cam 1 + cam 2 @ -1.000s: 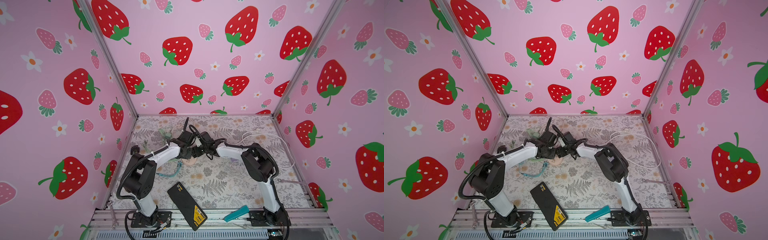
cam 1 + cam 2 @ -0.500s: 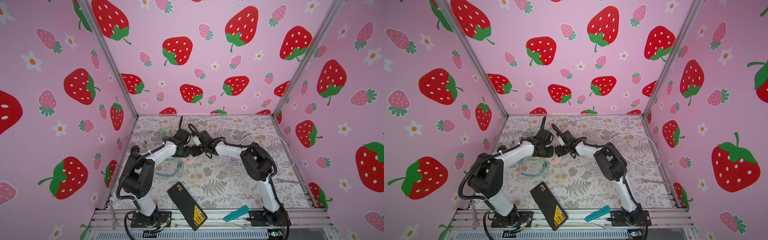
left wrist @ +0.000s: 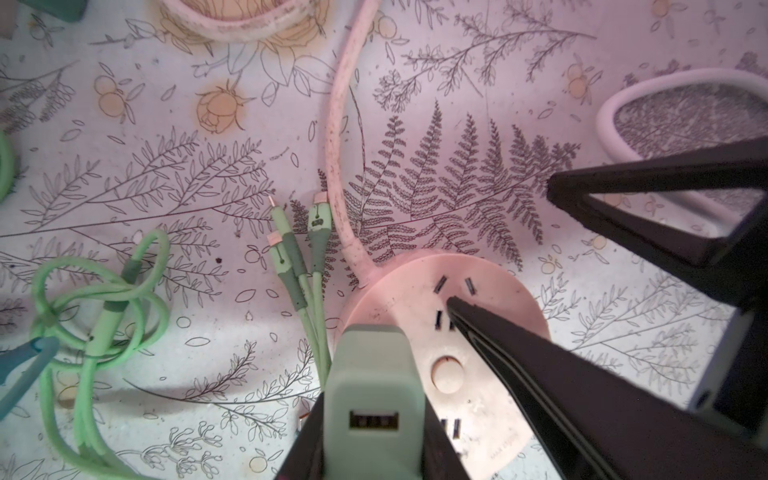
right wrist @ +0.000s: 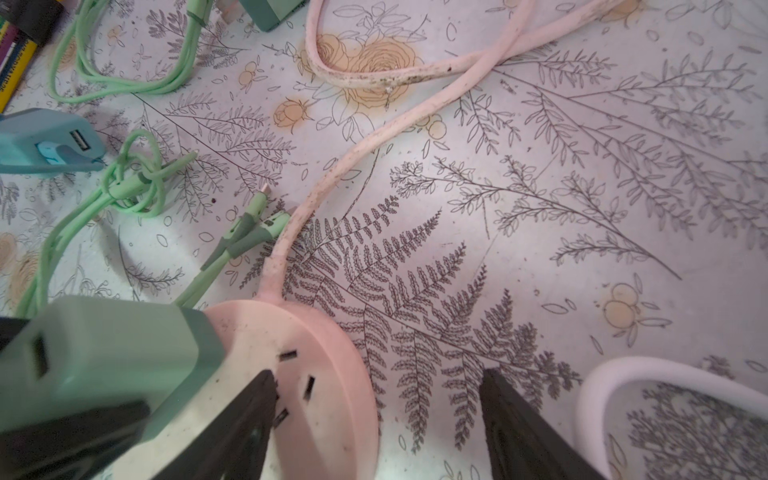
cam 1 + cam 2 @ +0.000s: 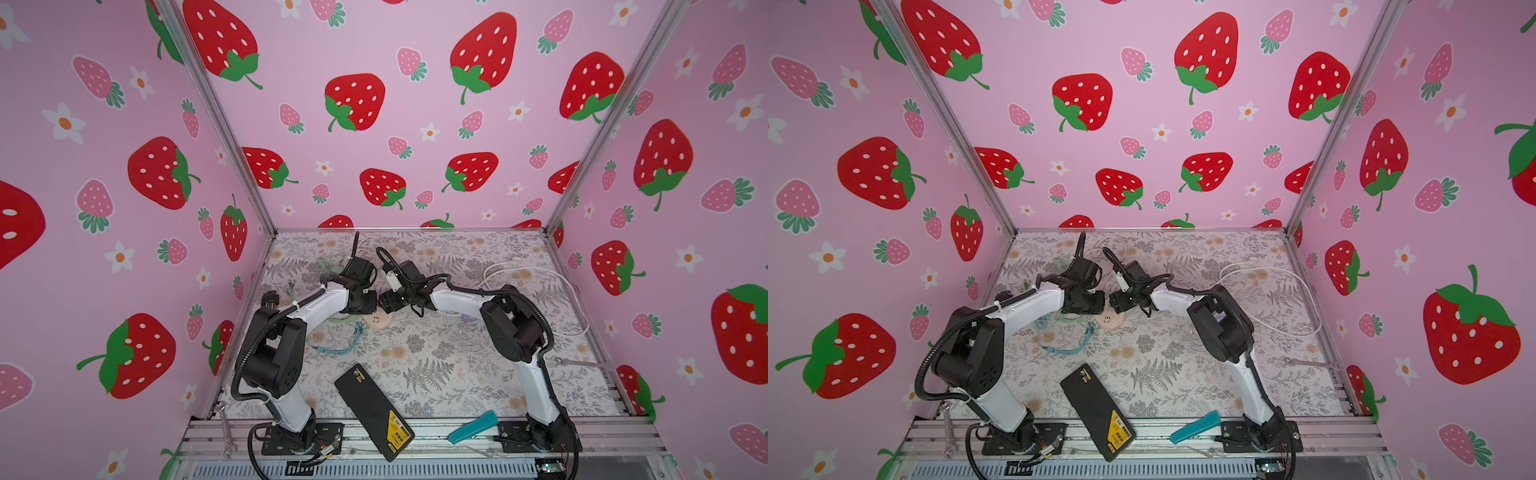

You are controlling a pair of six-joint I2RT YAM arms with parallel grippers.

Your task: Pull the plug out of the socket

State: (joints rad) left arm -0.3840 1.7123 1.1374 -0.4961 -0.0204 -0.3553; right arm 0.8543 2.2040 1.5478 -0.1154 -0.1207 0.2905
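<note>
The round pink socket [image 4: 332,374] lies on the floral mat, seen in both top views [image 5: 379,321] [image 5: 1110,320]. A pale green plug [image 3: 374,361] with a USB port stands at its edge. My left gripper [image 3: 374,419] is shut on the plug, with one finger on each side. The plug's base is hidden, so I cannot tell whether its prongs sit in the socket. My right gripper [image 4: 378,399] is open. One of its fingers [image 4: 249,411] presses on the socket's top face and the other is held above the mat beside it.
The socket's pink cord [image 4: 374,145] runs away across the mat. Green cables [image 3: 104,299] and a teal charger [image 4: 45,141] lie close by, and a white cable loop [image 4: 665,374] lies on the other side. A black device [image 5: 374,411] and a teal object [image 5: 473,426] lie near the front rail.
The left wrist has shifted slightly left and back with the plug in its grip. The right gripper stays on the socket.
</note>
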